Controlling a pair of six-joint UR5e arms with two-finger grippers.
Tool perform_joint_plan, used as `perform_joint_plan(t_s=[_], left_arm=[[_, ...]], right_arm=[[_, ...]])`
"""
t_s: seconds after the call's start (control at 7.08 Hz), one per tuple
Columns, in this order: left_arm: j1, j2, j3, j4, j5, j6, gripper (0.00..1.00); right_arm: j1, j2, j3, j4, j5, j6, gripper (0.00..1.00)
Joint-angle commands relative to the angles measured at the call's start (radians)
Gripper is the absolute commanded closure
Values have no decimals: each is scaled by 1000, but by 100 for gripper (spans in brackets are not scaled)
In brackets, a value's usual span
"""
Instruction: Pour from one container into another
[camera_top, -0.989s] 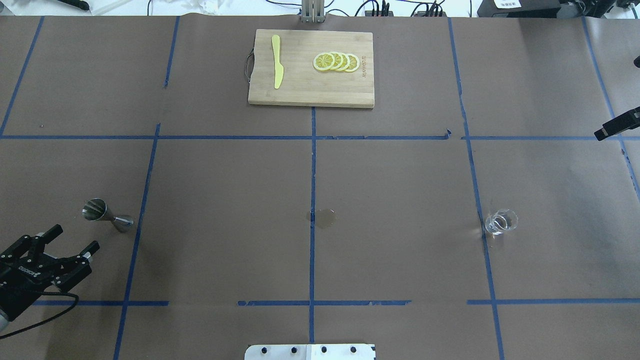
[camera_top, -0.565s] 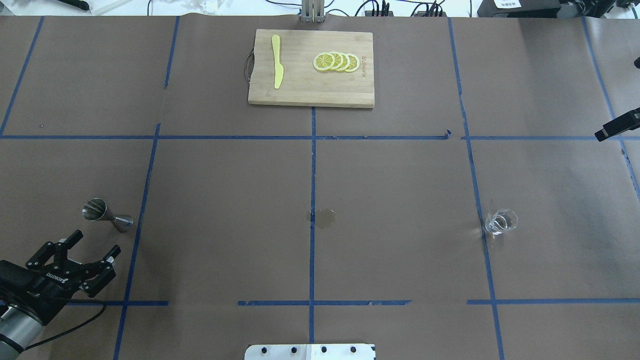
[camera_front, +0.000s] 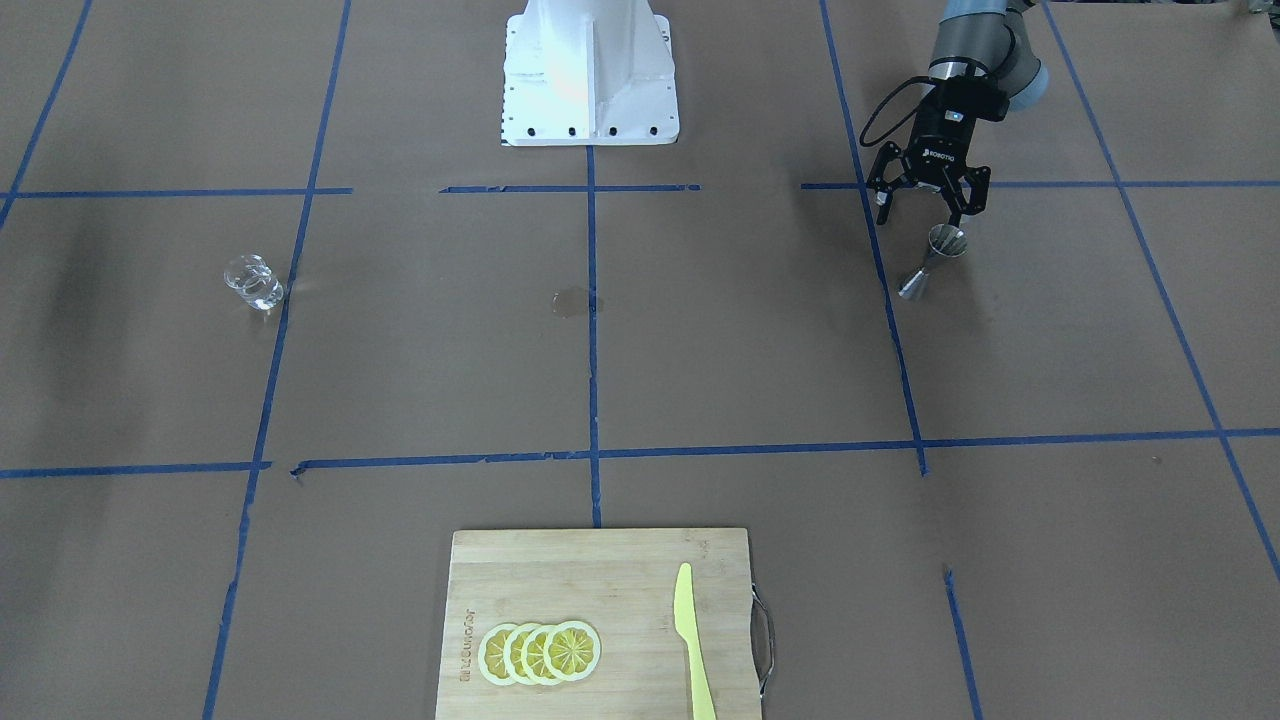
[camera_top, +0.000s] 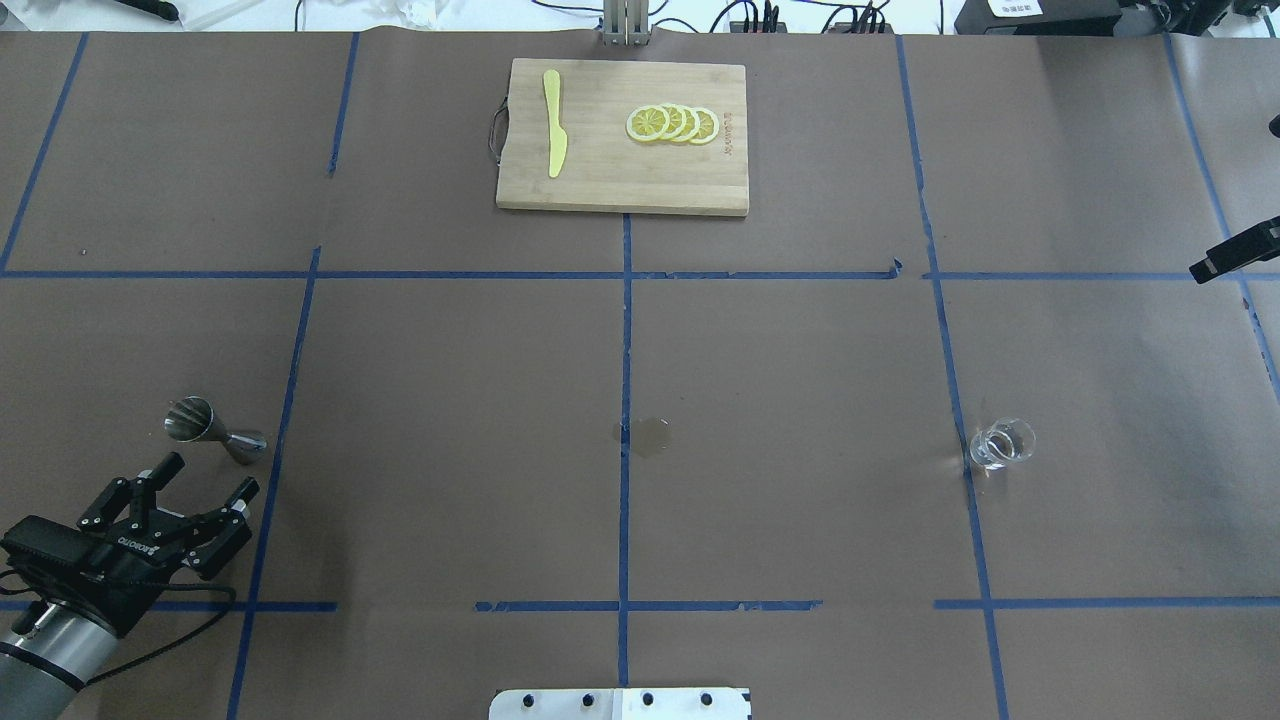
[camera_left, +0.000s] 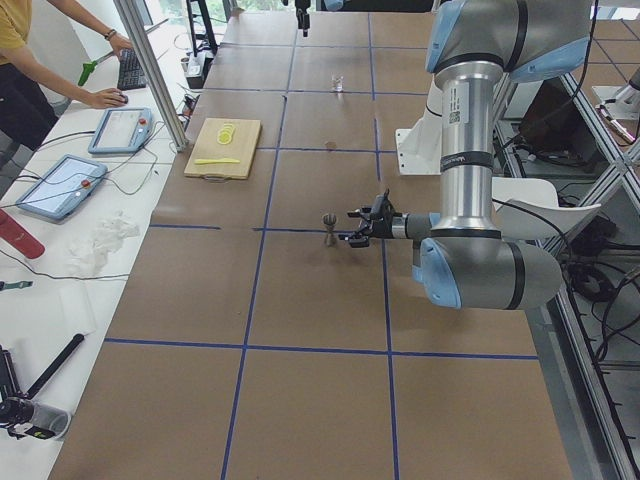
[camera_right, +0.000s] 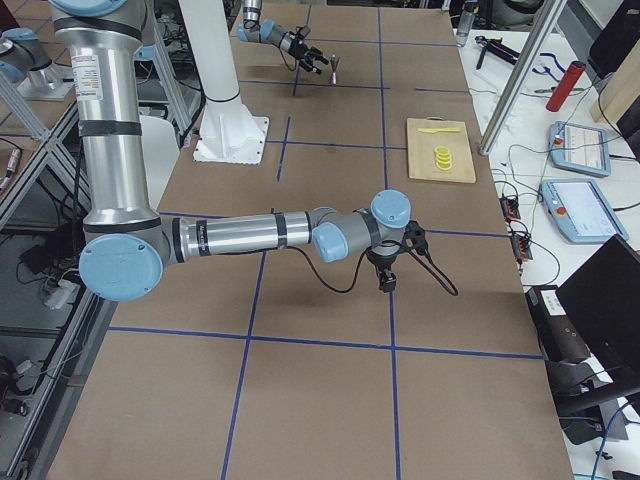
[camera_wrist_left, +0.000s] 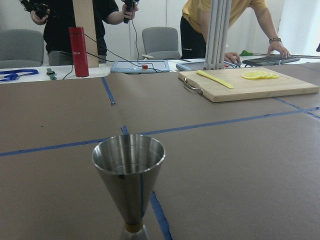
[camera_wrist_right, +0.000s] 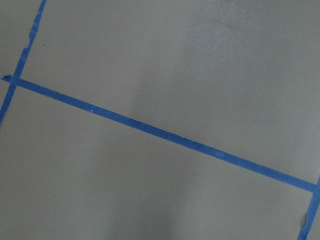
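The steel jigger (camera_top: 213, 430) stands upright on the brown paper at the near left, and fills the left wrist view (camera_wrist_left: 129, 180). My left gripper (camera_top: 208, 476) is open just in front of the jigger (camera_front: 935, 260), fingers pointing at it without touching; it also shows as the gripper (camera_front: 920, 215) from the front. The clear glass tumbler (camera_top: 1002, 444) stands alone at the near right (camera_front: 253, 283). My right gripper (camera_right: 387, 280) hangs over bare paper far from the tumbler, and it is open.
A wooden cutting board (camera_top: 620, 185) with lemon slices (camera_top: 672, 124) and a yellow knife (camera_top: 553, 122) lies at the far middle. A small wet stain (camera_top: 648, 436) marks the table's centre. People stand beyond the far edge by a red bottle (camera_wrist_left: 81, 44).
My left gripper has moved to the right, lining up in front of the jigger, and stayed open. The jigger and the tumbler have not moved.
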Motion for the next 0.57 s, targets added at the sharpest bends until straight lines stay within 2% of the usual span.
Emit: perform_joint_plan(t_s=[0.0, 0.42], left_arm=[[-55, -1, 47, 1, -1, -45, 1], [-70, -16, 47, 1, 0, -45, 1]], right_arm=[[0, 0, -4, 0, 0, -1, 0], [0, -1, -5, 0, 0, -1, 0]])
